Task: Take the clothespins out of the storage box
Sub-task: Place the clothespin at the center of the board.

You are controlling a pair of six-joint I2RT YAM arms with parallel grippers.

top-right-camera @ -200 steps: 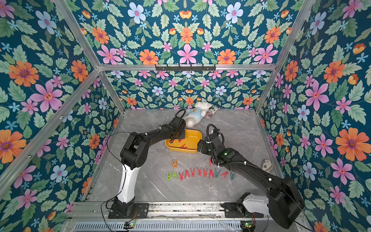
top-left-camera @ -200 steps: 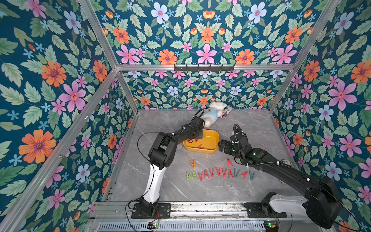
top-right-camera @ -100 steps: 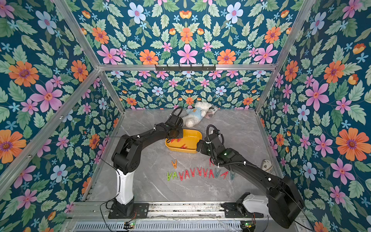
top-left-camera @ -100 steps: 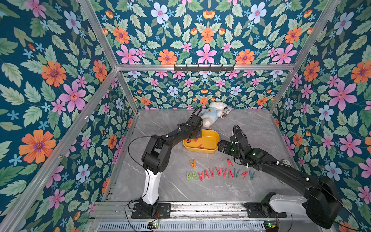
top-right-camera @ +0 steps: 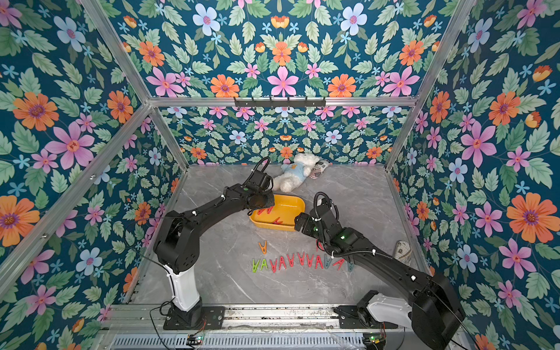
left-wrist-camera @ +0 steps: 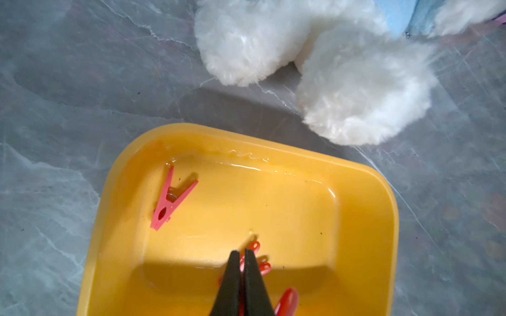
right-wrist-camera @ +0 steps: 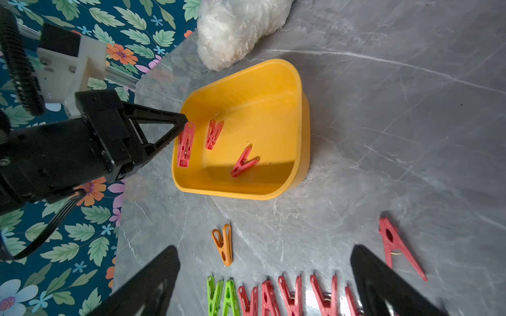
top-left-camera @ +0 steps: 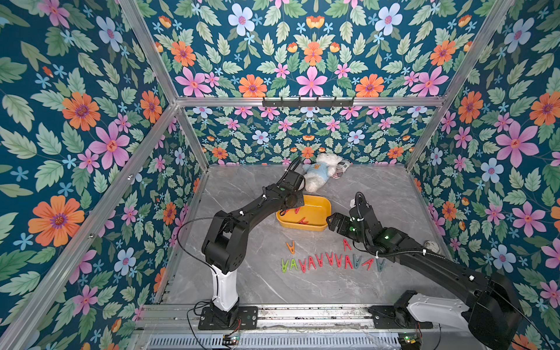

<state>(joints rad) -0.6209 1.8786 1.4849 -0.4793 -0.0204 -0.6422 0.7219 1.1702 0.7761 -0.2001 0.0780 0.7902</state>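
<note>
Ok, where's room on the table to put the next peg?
Bare table lies between the left arm's base and the green pegs, and from the peg row to the front rail. The row is packed; the bear crowds behind the yellow box.

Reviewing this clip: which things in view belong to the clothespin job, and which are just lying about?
Job:
storage box
held red clothespin in the shut left gripper
two loose red clothespins in the box
row of clothespins outside the box
orange clothespin
open right gripper

Lying about:
plush bear
striped pouch behind it
crumpled item near the right arm
</note>
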